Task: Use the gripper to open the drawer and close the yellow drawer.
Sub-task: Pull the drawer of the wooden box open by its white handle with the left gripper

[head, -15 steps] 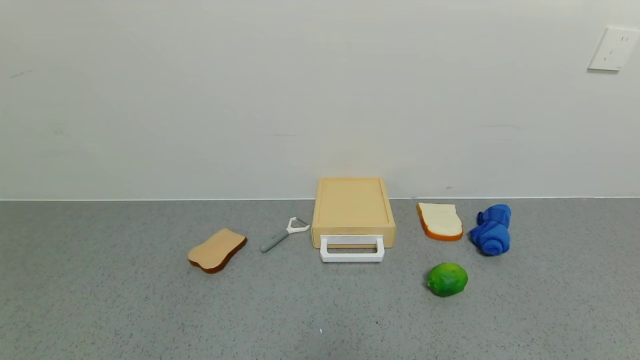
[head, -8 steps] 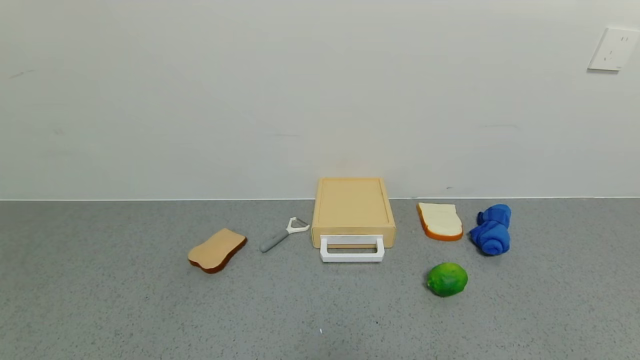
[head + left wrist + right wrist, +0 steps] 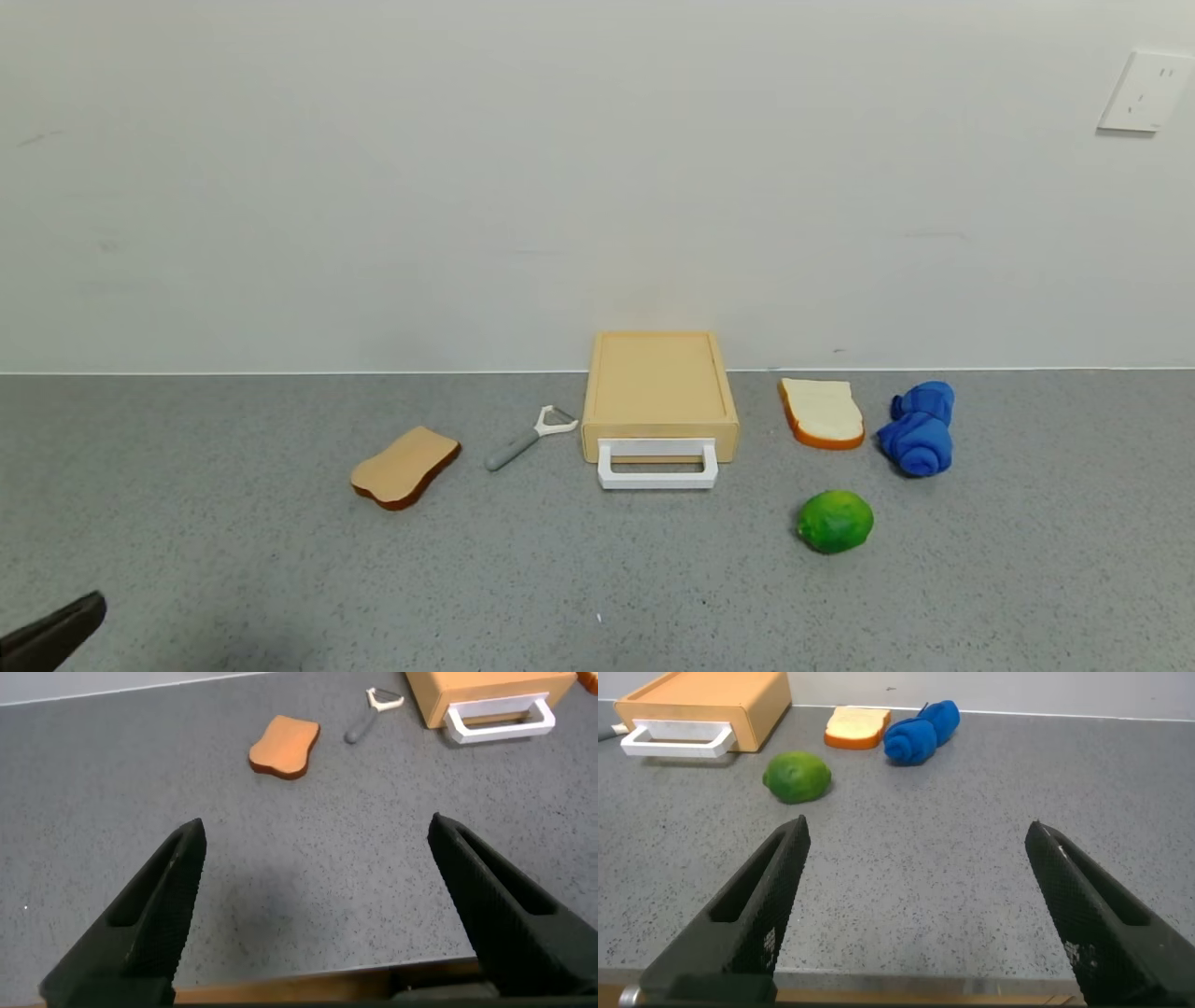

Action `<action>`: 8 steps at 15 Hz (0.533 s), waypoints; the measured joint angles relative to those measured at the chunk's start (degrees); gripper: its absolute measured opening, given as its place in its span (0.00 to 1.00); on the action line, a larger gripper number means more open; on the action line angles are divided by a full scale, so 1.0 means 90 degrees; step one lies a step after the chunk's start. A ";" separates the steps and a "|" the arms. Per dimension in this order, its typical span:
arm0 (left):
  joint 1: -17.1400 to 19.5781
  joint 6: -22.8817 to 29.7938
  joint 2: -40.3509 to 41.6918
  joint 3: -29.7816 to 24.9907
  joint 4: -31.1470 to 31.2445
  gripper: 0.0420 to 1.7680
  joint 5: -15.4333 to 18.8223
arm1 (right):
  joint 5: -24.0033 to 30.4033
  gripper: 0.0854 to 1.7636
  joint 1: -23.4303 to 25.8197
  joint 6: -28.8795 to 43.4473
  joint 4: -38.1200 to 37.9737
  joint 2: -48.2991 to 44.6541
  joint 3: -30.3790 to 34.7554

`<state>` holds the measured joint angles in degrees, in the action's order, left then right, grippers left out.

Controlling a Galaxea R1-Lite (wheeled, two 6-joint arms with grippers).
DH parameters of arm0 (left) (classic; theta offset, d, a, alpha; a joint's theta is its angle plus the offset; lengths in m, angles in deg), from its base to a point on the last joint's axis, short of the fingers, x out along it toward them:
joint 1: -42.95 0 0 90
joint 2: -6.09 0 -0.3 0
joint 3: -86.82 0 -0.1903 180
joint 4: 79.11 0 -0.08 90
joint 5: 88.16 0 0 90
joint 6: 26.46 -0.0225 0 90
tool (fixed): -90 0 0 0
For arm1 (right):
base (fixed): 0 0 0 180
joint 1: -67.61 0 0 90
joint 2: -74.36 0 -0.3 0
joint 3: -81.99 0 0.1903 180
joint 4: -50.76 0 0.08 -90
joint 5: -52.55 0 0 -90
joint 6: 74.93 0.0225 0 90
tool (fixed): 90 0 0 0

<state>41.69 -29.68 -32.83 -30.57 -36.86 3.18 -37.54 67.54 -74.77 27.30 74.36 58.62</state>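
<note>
Drawer [image 3: 659, 399] sits shut against the wall, handle [image 3: 657, 467] facing outward for access; left gripper [image 3: 318, 905] and right gripper [image 3: 920, 910] hang spread, well short.

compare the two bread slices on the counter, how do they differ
The left bread slice shows a tan, toasted-looking face with a dark brown crust; the right bread slice shows a pale cream face with an orange crust. The left one lies beside the peeler, the right one beside the blue cloth. Both lie flat on the grey counter.
</note>
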 joint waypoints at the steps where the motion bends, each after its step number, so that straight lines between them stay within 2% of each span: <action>1: -0.0081 -0.0034 -0.0456 0.0408 0.0188 0.97 0.0028 | 0.0000 0.96 0.0000 0.0000 0.0000 0.0000 0.0000; 5: -0.0695 -0.0107 -0.2307 0.1906 0.0802 0.97 0.0062 | 0.0000 0.96 0.0000 0.0000 0.0000 0.0000 0.0000; 8: -0.1234 -0.0099 -0.3556 0.2824 0.0994 0.97 0.0080 | -0.0001 0.96 0.0000 0.0000 0.0000 0.0000 0.0000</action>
<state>30.58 -30.57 -64.83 -5.15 -27.91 3.90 -37.56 67.54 -74.77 27.30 74.36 58.62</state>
